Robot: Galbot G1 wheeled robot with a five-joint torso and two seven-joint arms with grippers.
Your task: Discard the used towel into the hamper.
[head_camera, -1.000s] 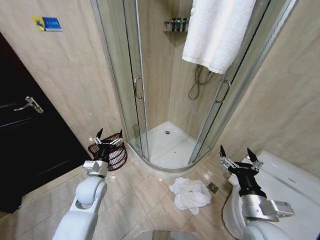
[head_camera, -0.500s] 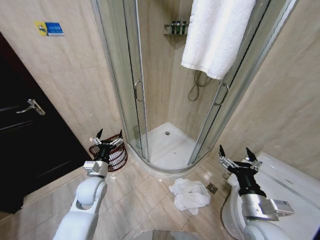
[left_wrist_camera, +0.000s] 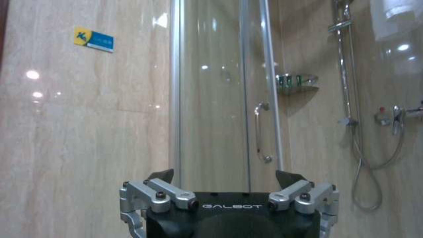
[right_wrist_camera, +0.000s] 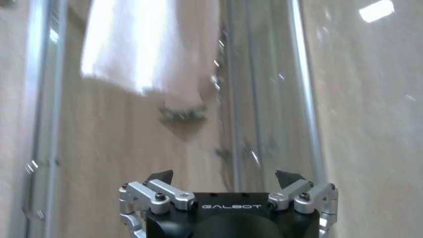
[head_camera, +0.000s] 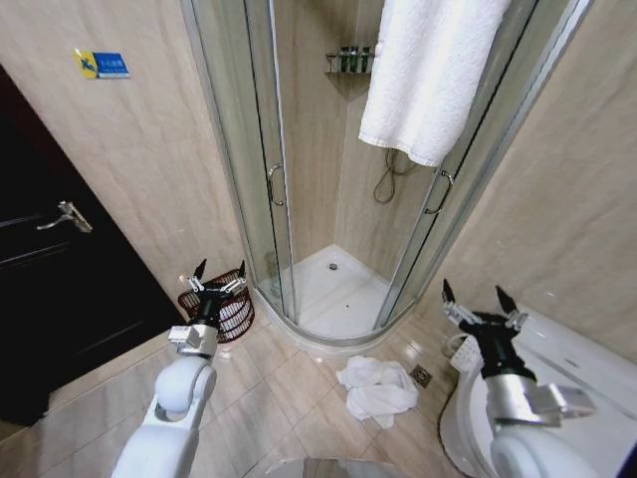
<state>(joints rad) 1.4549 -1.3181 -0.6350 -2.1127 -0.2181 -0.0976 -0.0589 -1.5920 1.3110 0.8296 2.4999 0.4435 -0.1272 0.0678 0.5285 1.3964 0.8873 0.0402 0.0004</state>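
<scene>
A crumpled white towel [head_camera: 377,385] lies on the tiled floor in front of the shower cabin. The hamper [head_camera: 233,311], a small dark red-brown slatted basket, stands by the wall left of the shower door. My left gripper [head_camera: 220,272] is raised in front of the hamper, open and empty; its open fingers [left_wrist_camera: 162,176] point at the shower glass in the left wrist view. My right gripper [head_camera: 480,297] is held up at the right above the toilet, open and empty, well right of the towel. Its spread fingers [right_wrist_camera: 160,177] show in the right wrist view.
A curved glass shower cabin [head_camera: 328,199] fills the middle, with a clean white towel [head_camera: 428,70] hanging over its top. A white toilet [head_camera: 557,378] sits at the right. A dark door [head_camera: 60,299] is at the left. A floor drain [head_camera: 423,375] lies beside the crumpled towel.
The right arm has shifted slightly up; the view has drifted a little. The towel and hamper have not moved.
</scene>
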